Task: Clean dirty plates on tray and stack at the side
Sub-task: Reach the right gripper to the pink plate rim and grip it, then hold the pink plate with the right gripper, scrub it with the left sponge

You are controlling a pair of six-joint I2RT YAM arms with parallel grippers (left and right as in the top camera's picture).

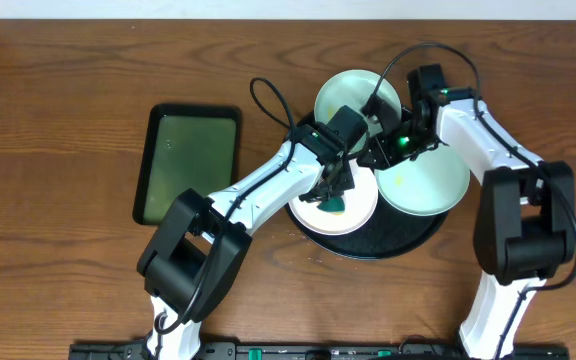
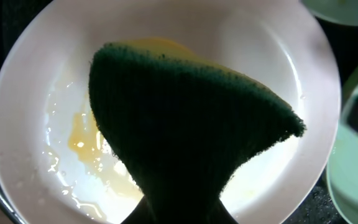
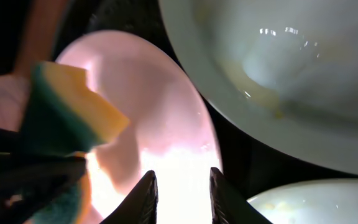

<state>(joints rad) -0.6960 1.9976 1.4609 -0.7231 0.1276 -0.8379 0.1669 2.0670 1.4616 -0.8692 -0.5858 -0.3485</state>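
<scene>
— What takes up the most room?
— A wooden table [image 1: 48, 120]. A round black tray [image 1: 413, 238] sits in the middle of it, and a green tray [image 1: 188, 165] lies well apart on the left.

— Where are the plates?
— All three are at the black tray. The white plate [image 1: 360, 208] lies on its near left part. The right mint plate [image 1: 433, 185] is just beside it, and the two rims meet or overlap. The far mint plate [image 1: 346, 95] is at the tray's far side, partly under the arms.

— Are they dirty?
— The white plate has a yellow smear [image 2: 82, 140] and wet spots in its bowl. The right mint plate has a faint yellowish mark.

— And the sponge?
— The sponge [image 2: 179, 130] is green over yellow and sits low over the white plate. I can't tell if it touches. The left tool [image 1: 334, 193] is pressed together on it, pinching it.

— And the right tool?
— The right tool [image 3: 182, 194] is down at the white plate's right edge. Its fingers [image 3: 145, 196] stand a little apart with the rim by the right one. I can't tell whether they pinch it.
</scene>
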